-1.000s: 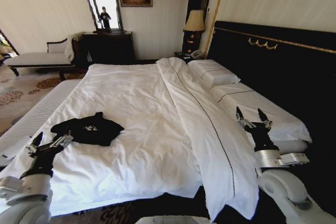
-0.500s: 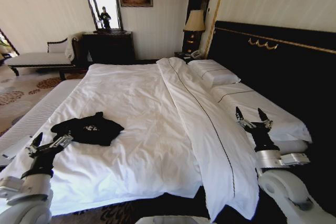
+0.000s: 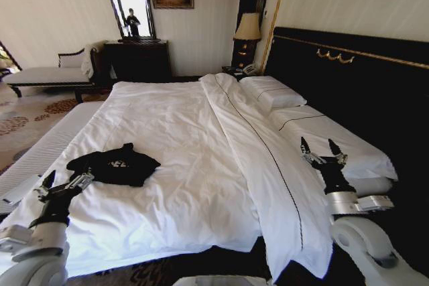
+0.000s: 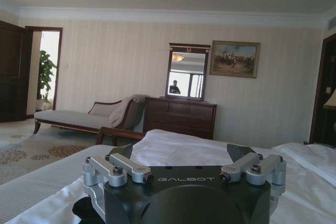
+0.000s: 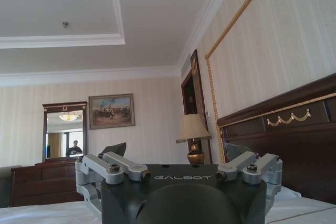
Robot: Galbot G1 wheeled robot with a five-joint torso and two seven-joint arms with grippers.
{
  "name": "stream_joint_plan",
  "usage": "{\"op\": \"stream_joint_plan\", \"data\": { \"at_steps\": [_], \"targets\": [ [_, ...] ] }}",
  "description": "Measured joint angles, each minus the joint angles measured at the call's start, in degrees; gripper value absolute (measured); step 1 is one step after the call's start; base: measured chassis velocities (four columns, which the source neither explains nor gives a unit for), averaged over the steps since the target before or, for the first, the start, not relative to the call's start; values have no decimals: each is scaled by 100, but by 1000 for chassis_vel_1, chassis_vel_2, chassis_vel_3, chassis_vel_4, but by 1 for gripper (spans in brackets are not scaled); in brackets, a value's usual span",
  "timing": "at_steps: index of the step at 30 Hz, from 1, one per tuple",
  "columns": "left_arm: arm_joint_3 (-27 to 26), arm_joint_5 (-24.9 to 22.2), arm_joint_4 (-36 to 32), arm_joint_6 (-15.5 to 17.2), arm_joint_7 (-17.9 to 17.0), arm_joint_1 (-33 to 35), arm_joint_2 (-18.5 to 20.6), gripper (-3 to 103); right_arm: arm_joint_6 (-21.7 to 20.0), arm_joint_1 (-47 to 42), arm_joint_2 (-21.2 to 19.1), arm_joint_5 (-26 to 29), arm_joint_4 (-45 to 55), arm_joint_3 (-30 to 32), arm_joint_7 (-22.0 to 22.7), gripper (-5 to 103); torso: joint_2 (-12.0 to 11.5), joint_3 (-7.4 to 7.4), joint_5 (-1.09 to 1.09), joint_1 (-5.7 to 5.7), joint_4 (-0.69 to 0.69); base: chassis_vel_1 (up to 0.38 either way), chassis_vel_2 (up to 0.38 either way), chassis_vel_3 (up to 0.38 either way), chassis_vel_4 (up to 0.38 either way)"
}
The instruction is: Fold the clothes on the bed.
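Against the frames of a second ago the whole head view has slid a little: the black T-shirt (image 3: 114, 164) and the bedding sit slightly further right, while both arms keep their places in the picture. That reads as the robot's base or head shifting, not the shirt being moved. For the task it means nothing is folded yet; the robot appears to be lining itself up with the garment.

On the left, the left tool (image 3: 62, 184) hovers low over the near-left part of the bed (image 3: 194, 132), its two fingers spread apart and empty. The shirt lies bunched in a loose heap just beyond it, near the fingertips but not touched, with white lettering faintly showing on its top. It rests on the white duvet close to the bed's left edge, so there is little bedding to its left before the mattress side drops away. Flattening or folding toward that side risks pushing cloth off the edge.

Toward the middle, the duvet stretches wide and smooth, giving generous open room to drag the shirt inward and spread it out.

On the right, the right tool (image 3: 323, 155) hangs above the folded-back duvet strip near the pillows (image 3: 271, 93), fingers apart, holding nothing, well apart from the shirt. The dark headboard (image 3: 355, 78) stands close on its right, limiting swing on that side.
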Motion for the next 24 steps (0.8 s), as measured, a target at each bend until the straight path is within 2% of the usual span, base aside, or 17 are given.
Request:
{"op": "stream_joint_plan", "data": {
  "at_steps": [24],
  "targets": [
    [-35, 0, 3, 2, -1, 11, 40, 100, -12, 36, -6, -69, -32, -48, -2, 100, 0, 0, 0, 0, -1, 16, 17, -19, -20]
  ]
}}
